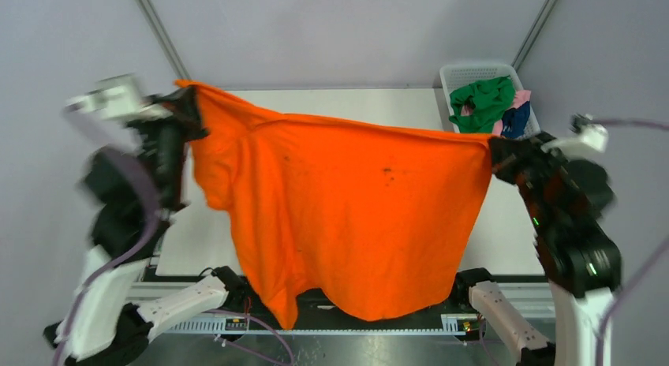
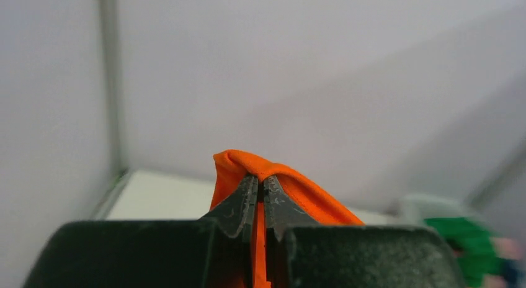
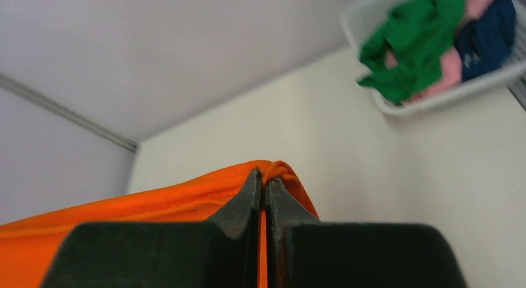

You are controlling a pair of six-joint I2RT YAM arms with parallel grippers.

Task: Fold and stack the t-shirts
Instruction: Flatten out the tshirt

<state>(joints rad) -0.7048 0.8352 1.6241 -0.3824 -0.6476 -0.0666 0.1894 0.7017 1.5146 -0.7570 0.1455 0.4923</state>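
Top external: corner basket (image 1: 454, 72) holds green, pink, navy t-shirts (image 1: 483, 104). Left end effector (image 2: 261, 179) and right end effector (image 3: 263, 177) each clamp the orange t-shirt (image 1: 347, 208) by its top edge, spread above the surface (image 1: 379, 106).

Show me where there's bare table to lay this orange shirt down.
Bare table shows along the far edge, between the left claw and the basket, and in front of the basket, right of the orange shirt. The hanging shirt hides the middle. Crowded: the far right corner, where the basket holds the other shirts.
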